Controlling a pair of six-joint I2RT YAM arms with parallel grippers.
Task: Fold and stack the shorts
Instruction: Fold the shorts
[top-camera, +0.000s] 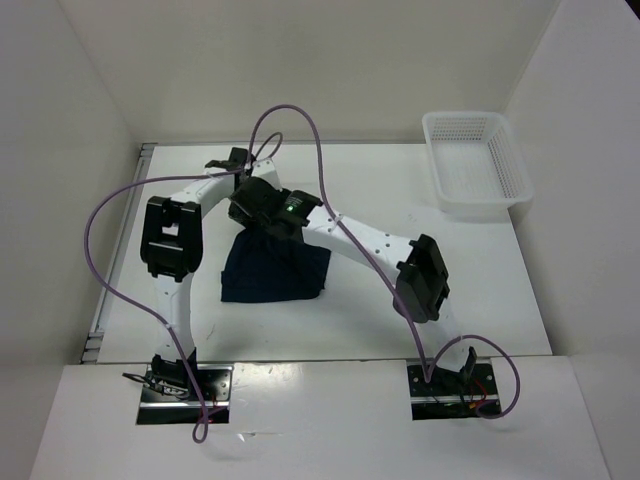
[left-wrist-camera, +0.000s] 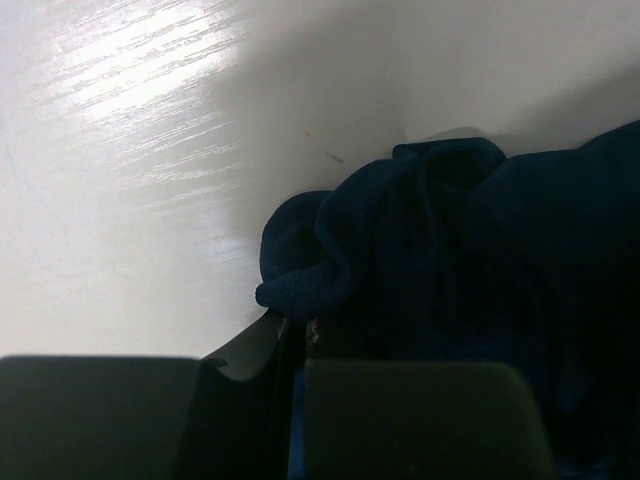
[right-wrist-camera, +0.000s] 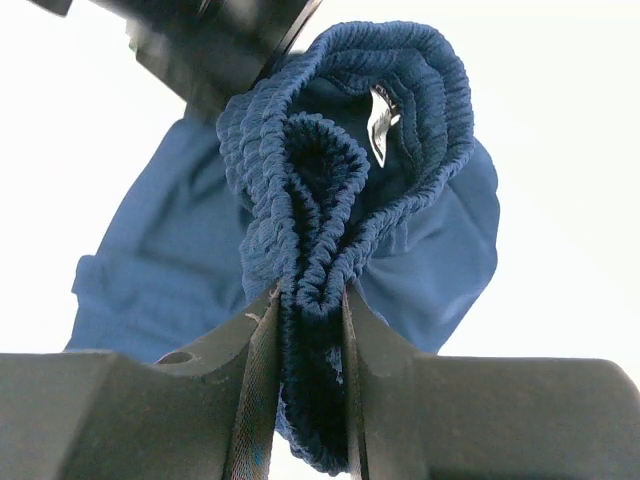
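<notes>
The dark navy shorts (top-camera: 276, 272) hang bunched from my right gripper, and their lower part rests on the white table (top-camera: 480, 290), where my left gripper is down. My right gripper (right-wrist-camera: 310, 295) is shut on the gathered elastic waistband (right-wrist-camera: 300, 220), with the small white tag (right-wrist-camera: 380, 122) showing inside the folds above. My left gripper (left-wrist-camera: 298, 325) is shut on a rolled edge of the shorts (left-wrist-camera: 440, 250), and a thin sliver of blue cloth shows between its fingers. Seen from above, the left gripper (top-camera: 248, 207) and the right gripper (top-camera: 272, 222) meet close together over the top of the cloth.
A white plastic mesh basket (top-camera: 477, 163) stands at the table's far right corner. White walls close in the table on the left, back and right. Purple cables (top-camera: 300, 115) loop above the arms.
</notes>
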